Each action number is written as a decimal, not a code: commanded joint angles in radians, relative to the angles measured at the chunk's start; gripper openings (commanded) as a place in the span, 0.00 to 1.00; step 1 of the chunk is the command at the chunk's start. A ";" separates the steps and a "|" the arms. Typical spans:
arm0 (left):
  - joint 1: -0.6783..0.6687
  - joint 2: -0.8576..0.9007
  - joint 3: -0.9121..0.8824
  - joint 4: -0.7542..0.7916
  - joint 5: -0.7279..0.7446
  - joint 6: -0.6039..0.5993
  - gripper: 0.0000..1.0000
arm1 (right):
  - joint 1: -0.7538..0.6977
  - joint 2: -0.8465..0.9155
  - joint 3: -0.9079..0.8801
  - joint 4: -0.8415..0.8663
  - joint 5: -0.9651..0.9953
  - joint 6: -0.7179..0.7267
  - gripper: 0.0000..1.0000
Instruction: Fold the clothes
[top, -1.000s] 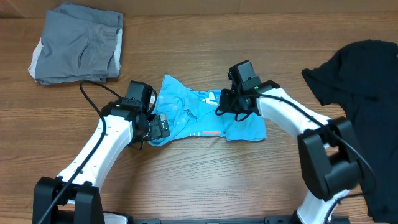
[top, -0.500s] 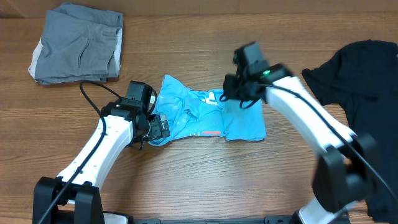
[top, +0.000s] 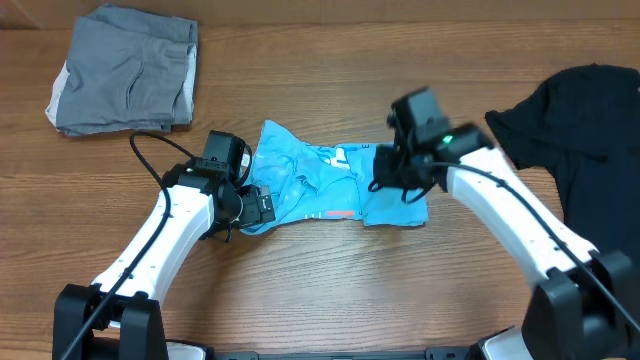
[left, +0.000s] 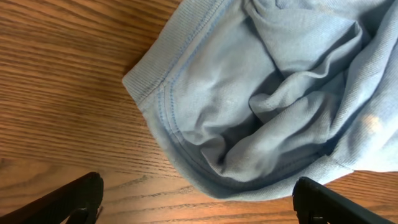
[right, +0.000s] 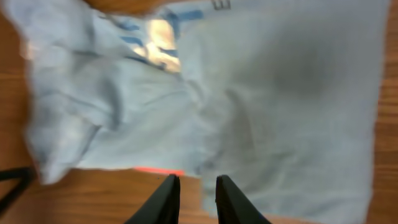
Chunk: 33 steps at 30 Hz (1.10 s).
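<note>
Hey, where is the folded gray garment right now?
In the overhead view, the folded gray garment lies at the far left corner of the table, well apart from the light blue T-shirt at the centre.

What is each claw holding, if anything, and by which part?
Nothing. The left claw is wide open at the blue T-shirt; the right claw hovers empty above it.

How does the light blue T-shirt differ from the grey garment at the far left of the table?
The light blue T-shirt lies crumpled; the grey garment is folded into a neat rectangle. The blue T-shirt bears printing; the grey garment looks plain. Both are cloth lying on the wooden table.
</note>
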 joint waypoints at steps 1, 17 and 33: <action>-0.002 -0.019 -0.004 -0.003 0.019 0.016 1.00 | -0.002 -0.006 -0.117 0.082 -0.010 0.042 0.23; -0.002 -0.019 -0.004 0.007 0.019 0.032 1.00 | -0.004 0.010 -0.309 0.329 -0.132 0.096 0.15; 0.080 -0.019 -0.003 0.058 0.112 0.155 1.00 | -0.002 -0.280 0.070 -0.085 -0.058 0.096 1.00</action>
